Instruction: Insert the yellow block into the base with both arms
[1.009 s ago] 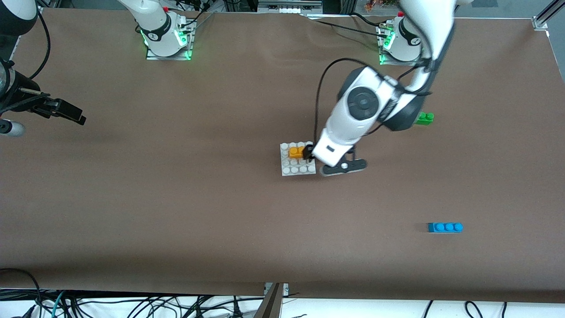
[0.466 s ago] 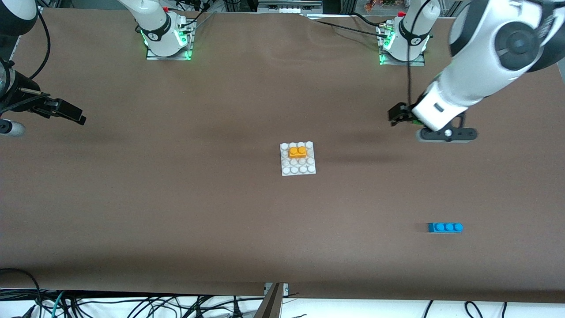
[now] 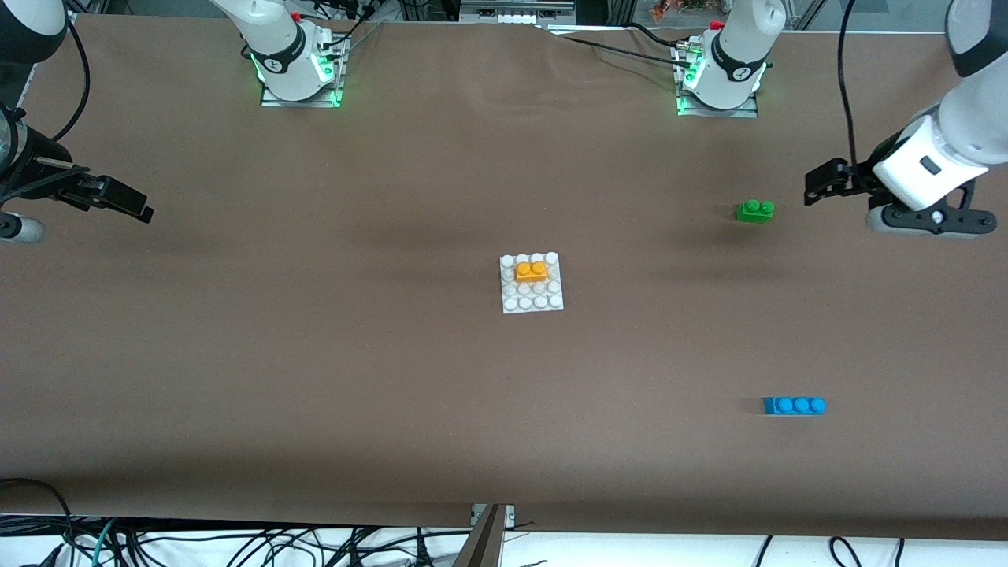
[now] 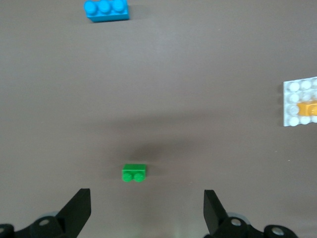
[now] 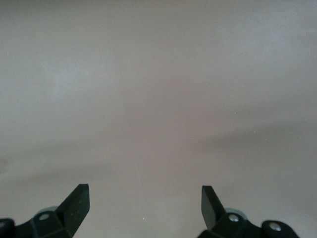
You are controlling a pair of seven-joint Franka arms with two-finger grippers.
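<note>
Yellow block (image 3: 531,271) sits on the base (image 3: 532,304), in the second stud row from the edge nearest my bases, and looks level and seated. I read the insertion step as done, or close to it; I can't confirm from up here that it's fully pressed home.

My left claw (image 3: 819,189) hangs over bare counter (image 3: 315,378) at the left arm's end, empty, fingers spread wide in the left wrist view (image 4: 143,210). My right claw (image 3: 118,201) waits over the right arm's end, also empty with fingers wide apart (image 5: 143,208); its camera shows nothing but brown surface.

Next move, my call: if a seating check is wanted, one claw comes down over the base and presses the block while the other pins the base, since the plate is loose and will slide. Otherwise park both arms.

Counter is flat brown sheet with faint wrinkles near the bases. Green brick (image 3: 754,210) lies near my left claw, blue brick (image 3: 794,405) nearer the front camera, both well apart from the base. Cables trail off the counter's front edge.
</note>
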